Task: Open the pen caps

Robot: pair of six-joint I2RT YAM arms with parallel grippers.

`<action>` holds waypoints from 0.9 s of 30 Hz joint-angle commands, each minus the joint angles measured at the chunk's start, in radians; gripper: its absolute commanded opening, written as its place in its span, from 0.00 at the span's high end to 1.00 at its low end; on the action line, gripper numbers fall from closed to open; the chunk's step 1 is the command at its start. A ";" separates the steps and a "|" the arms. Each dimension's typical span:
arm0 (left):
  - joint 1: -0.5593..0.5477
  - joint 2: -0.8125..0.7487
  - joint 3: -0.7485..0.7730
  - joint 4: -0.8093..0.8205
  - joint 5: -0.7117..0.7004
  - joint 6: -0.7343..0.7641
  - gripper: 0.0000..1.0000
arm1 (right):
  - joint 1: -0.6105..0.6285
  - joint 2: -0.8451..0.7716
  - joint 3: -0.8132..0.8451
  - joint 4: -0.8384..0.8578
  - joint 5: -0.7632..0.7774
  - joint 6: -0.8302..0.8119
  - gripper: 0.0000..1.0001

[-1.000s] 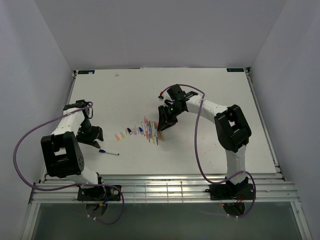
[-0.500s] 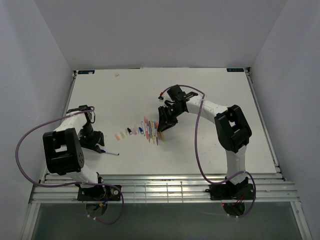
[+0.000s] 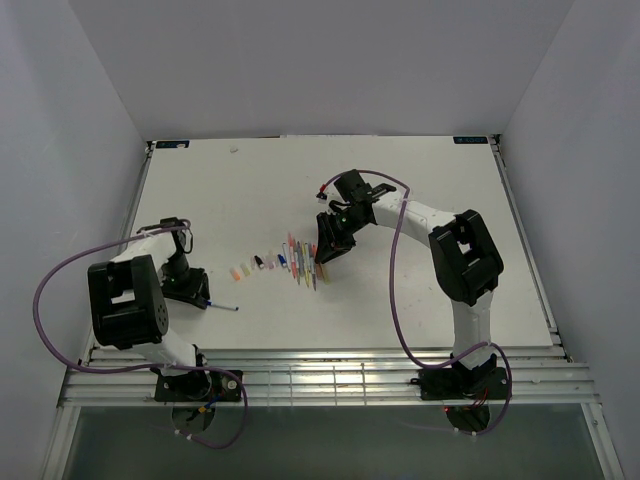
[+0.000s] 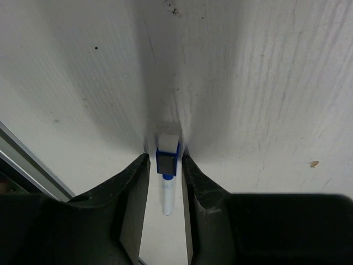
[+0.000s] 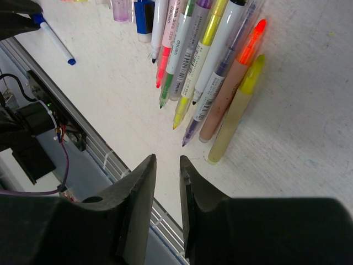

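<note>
Pen (image 4: 167,190) lies between left hand (image 4: 165,160) fingers, arm folded low over table (image 4: 253,83).

The table (image 4: 265,83) beneath the left gripper (image 4: 165,160) is matt white, faintly streaked and speckled. Ahead of the right gripper (image 5: 167,165), the pens (image 5: 204,66) are smooth glossy plastic, some translucent, and its fingers (image 5: 138,210) look matt black plastic.

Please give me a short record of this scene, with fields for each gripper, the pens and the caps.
left gripper: low at the table, fingers flanking the blue end of the blue-white pen; contact unclear
right gripper: slightly open, empty, beside the pen row
pen row: side by side, tips uncovered
pen caps: loose line beside the pen row, toward the left arm
</note>
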 commanded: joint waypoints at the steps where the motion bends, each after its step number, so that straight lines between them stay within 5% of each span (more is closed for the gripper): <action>1: 0.003 -0.030 -0.029 0.022 -0.033 -0.025 0.60 | 0.002 -0.053 0.005 0.004 0.000 -0.015 0.70; 6: 0.003 -0.058 -0.084 0.044 -0.056 -0.022 0.68 | 0.002 -0.059 0.009 -0.007 0.009 -0.013 0.70; 11: 0.003 -0.119 -0.038 0.032 -0.064 0.041 1.00 | 0.016 -0.076 0.090 -0.077 0.056 -0.033 0.70; 16: -0.029 -0.217 0.170 -0.019 -0.045 0.168 1.00 | 0.042 -0.097 0.251 -0.188 0.029 -0.076 0.63; 19: -0.050 -0.257 0.230 -0.016 0.054 0.259 1.00 | 0.051 -0.105 0.210 -0.083 -0.190 -0.038 0.53; 27: -0.297 -0.276 0.171 0.133 0.297 0.199 1.00 | 0.184 -0.021 0.267 0.100 -0.419 0.050 0.47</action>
